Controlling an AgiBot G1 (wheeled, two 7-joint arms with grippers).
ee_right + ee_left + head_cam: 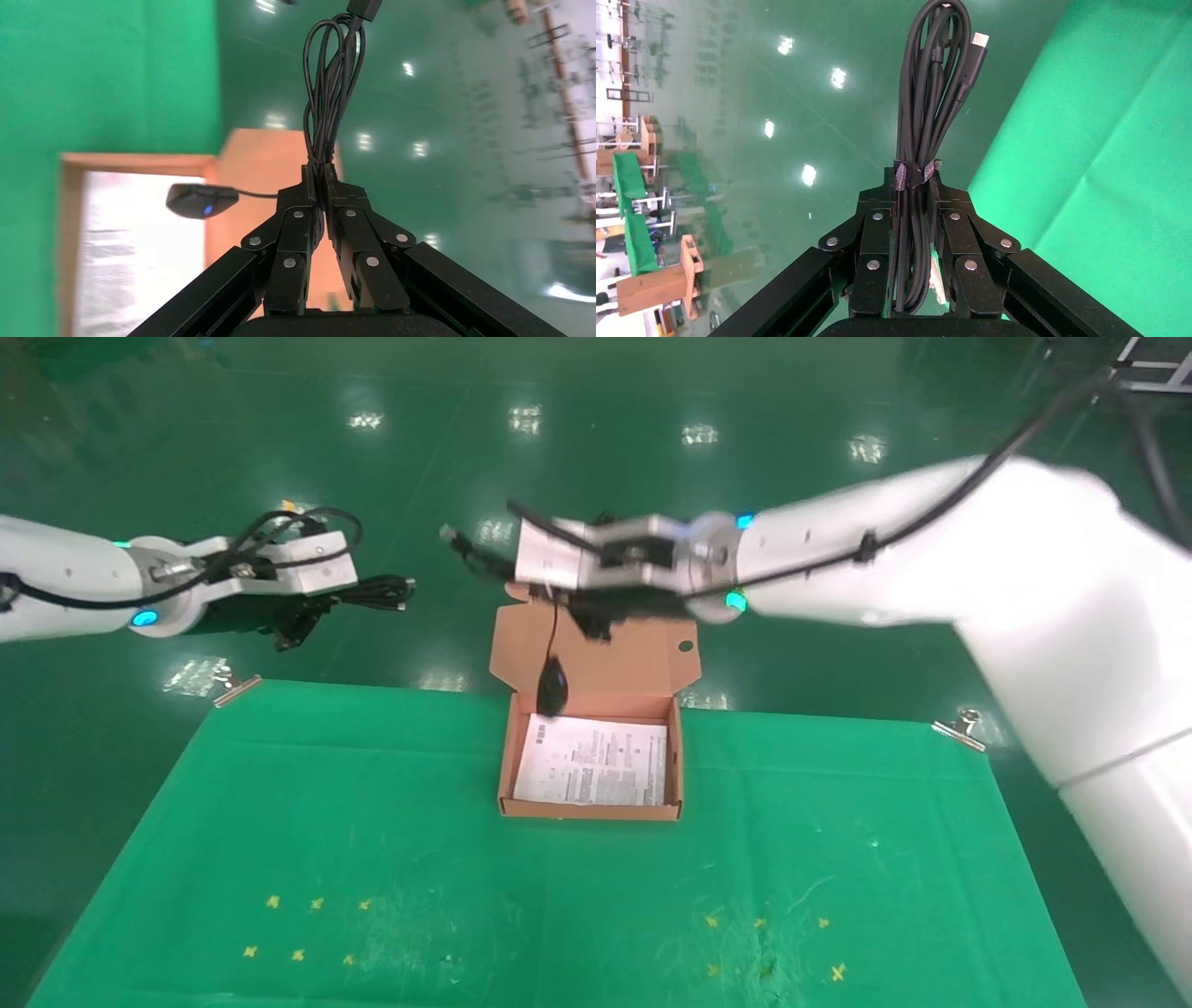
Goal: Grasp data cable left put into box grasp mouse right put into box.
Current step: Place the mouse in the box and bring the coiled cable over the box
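The table (279, 822), draped in green cloth, fills the near ground, and the box (593, 808) sits open at its far edge, flap lid standing up behind and a printed sheet (596, 764) lying flat inside.

The right arm reaches in from the right, its right gripper (596, 617) hanging above the raised lid. In the right wrist view the fingers (299, 235) are pinched tight on the bundled cord (330, 91), not on the mouse itself. The mouse (552, 686) dangles below on a loose length of cord, over the back wall of the box, just in front of the lid.

Off to the box's left and beyond the table edge, the left gripper (298, 617) is clamped around the data cable (930, 98), whose looped end sticks out toward the box.

The risk, as I see it, is the swinging mouse: hung from its cord, it could strike the lid or back wall and land outside. The cord bundle might also spill over the rim on release. And with both arms converging on one small box, they could crowd each other.
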